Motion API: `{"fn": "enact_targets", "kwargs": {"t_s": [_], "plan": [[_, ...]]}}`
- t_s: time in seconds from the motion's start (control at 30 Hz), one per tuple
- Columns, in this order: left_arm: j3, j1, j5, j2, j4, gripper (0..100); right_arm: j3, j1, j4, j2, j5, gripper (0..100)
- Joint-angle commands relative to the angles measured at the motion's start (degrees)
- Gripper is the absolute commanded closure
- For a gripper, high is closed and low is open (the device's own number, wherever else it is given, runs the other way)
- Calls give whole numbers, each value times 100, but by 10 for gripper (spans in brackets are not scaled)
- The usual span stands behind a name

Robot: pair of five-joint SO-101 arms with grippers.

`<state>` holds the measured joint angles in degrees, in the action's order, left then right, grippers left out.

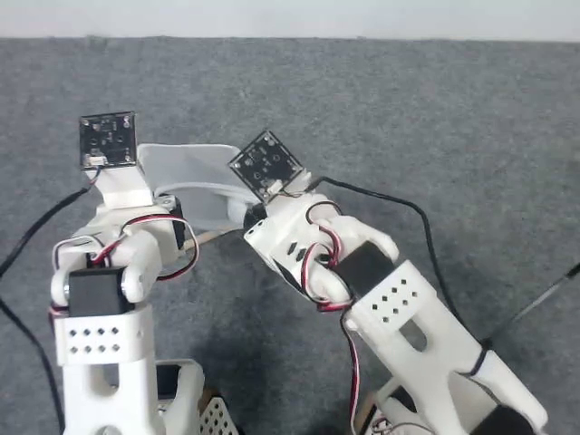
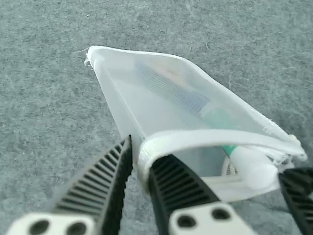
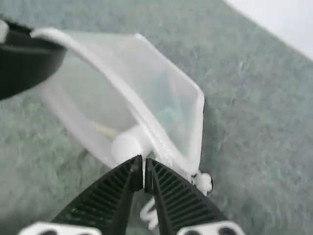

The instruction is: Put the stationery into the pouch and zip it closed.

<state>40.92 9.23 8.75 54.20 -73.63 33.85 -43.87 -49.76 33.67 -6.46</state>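
Observation:
The translucent white pouch hangs above the grey carpet between my two arms. Through its wall I see stationery: a green-tipped pen and a bluish striped piece. My left gripper is shut on the white zipper band at one end of the pouch's mouth. At the other end, my right gripper is shut on the zipper edge, next to a round white piece. The mouth gapes between the two grips. A black finger of the right gripper shows at the pouch's far end.
Grey carpet covers the whole table around the pouch. Black cables trail from the right arm and along the left arm's side. A pale wall edge runs along the back.

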Motion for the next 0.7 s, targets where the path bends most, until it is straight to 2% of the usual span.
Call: {"fn": "enact_targets", "kwargs": {"t_s": [0.0, 0.27, 0.67], "plan": [[-84, 9, -35, 35, 176, 989, -475, 75, -215, 4, -97, 993], [-84, -18, -35, 35, 176, 989, -624, 40, -497, -40, -448, 993], [-84, -26, -35, 35, 176, 989, -422, -549, 1121, -875, -484, 993]]}}
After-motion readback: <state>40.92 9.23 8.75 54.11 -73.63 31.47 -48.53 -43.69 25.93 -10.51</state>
